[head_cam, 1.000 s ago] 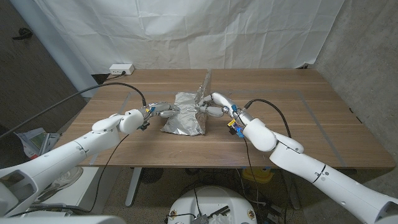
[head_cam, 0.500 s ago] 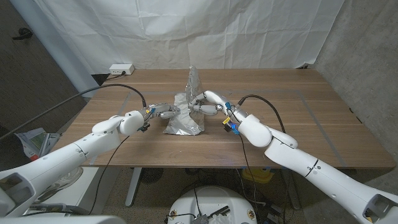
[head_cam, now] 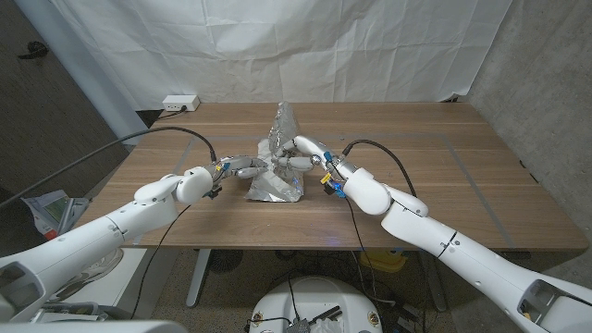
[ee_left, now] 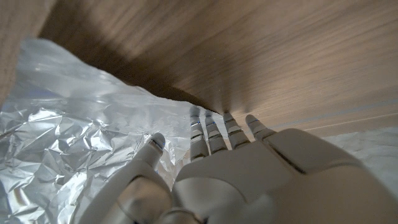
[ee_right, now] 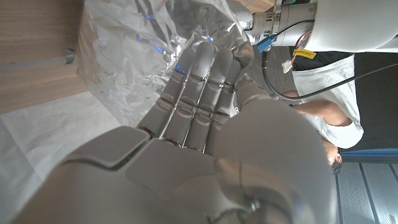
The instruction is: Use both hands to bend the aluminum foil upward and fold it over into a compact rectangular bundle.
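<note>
Head view, one foil sheet (head_cam: 277, 157), two hands on it

Aluminum foil (head_cam: 276, 166) — crinkled silver sheet, partly folded; lower part lies on the table just beside the left hand (head_cam: 242, 167), whose fingertips touch its edge. One flap stands upright, tilted — held against the right hand's (head_cam: 294, 159) fingers, rising above them.

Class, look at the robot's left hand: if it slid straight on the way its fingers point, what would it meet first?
The foil. The left hand points right across the table, fingertips already at the foil's left edge. Beyond it, probably the right hand, though depth is unclear.
</note>
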Robot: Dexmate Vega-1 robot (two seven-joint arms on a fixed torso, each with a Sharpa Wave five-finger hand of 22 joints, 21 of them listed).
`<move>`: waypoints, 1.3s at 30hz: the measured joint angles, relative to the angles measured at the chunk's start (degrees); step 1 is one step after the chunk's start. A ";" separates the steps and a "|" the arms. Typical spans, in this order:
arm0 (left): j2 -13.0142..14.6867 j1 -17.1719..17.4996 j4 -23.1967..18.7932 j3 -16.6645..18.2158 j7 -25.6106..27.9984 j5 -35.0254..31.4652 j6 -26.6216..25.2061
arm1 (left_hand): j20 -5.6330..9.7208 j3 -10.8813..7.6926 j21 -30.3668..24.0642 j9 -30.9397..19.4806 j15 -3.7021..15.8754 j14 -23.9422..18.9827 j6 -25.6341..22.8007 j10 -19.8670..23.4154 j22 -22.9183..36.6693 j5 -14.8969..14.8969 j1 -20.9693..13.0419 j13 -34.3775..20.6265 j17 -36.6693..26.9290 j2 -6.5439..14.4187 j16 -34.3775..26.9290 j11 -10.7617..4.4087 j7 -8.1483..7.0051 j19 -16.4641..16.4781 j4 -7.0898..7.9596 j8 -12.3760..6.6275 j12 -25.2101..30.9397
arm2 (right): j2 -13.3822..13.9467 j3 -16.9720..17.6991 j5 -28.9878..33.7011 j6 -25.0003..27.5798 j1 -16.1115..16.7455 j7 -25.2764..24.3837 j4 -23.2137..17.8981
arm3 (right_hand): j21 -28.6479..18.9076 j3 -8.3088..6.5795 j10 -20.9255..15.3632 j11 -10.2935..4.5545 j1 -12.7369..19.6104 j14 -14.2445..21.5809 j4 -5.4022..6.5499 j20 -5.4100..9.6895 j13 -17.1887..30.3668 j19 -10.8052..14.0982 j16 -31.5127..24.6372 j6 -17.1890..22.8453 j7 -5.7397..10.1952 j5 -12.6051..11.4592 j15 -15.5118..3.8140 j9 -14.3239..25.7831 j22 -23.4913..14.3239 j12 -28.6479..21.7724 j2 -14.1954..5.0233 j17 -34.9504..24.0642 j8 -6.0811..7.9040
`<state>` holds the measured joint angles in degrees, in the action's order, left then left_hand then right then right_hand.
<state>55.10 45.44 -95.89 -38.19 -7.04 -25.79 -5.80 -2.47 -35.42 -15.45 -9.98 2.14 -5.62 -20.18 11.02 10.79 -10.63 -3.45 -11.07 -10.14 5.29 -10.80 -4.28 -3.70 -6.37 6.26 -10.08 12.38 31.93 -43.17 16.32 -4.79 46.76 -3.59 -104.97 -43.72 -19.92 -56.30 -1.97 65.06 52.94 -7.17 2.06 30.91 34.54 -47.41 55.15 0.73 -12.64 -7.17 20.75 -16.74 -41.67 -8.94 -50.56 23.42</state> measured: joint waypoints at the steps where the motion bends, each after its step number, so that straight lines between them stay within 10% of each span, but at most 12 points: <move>1: 0.01 0.01 -0.01 0.01 0.04 0.02 -0.03 | 0.00 0.00 0.00 0.00 0.00 0.00 -0.01 0.00 0.00 0.00 0.00 0.00 0.00 0.00 0.00 0.00 -0.01 0.00 0.00 0.00 0.00 | -0.20 -0.14 0.00 0.00 -0.13 0.02 0.24 | 0.00 0.00 0.00 0.00 0.00 0.00 0.00 0.00 -0.05 0.00 0.20 0.00 0.00 0.00 0.00 -0.04 0.00 0.00 0.00 0.00 0.00; 39: 1.00 0.96 -0.57 0.83 0.60 0.20 0.00 | 0.00 -0.42 0.22 -0.01 0.00 0.00 0.01 0.00 0.00 0.00 -0.01 0.01 0.00 0.00 0.00 -0.01 0.04 0.00 0.41 -0.22 0.00 | -9.93 -6.86 -0.92 -4.60 -6.85 -0.42 15.03 | -2.79 -0.23 0.28 -0.31 -1.04 0.42 0.23 0.79 -1.40 -1.51 4.91 0.14 0.12 0.02 -0.19 -1.05 1.82 0.75 0.19 -0.10 -0.18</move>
<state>56.09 46.40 -96.45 -37.36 -6.43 -25.59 -5.80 -2.47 -35.84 -15.23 -9.98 2.14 -5.62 -20.17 11.02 10.79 -10.63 -3.45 -11.07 -10.14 5.30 -10.80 -4.29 -3.67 -6.37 6.67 -10.30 12.39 22.01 -50.03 15.40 -9.39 39.91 -4.01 -89.94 -46.51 -20.15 -56.02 -2.28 64.03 53.36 -6.93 2.85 29.51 33.03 -42.51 55.29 0.84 -12.62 -7.36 19.70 -14.91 -40.92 -8.75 -50.67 23.23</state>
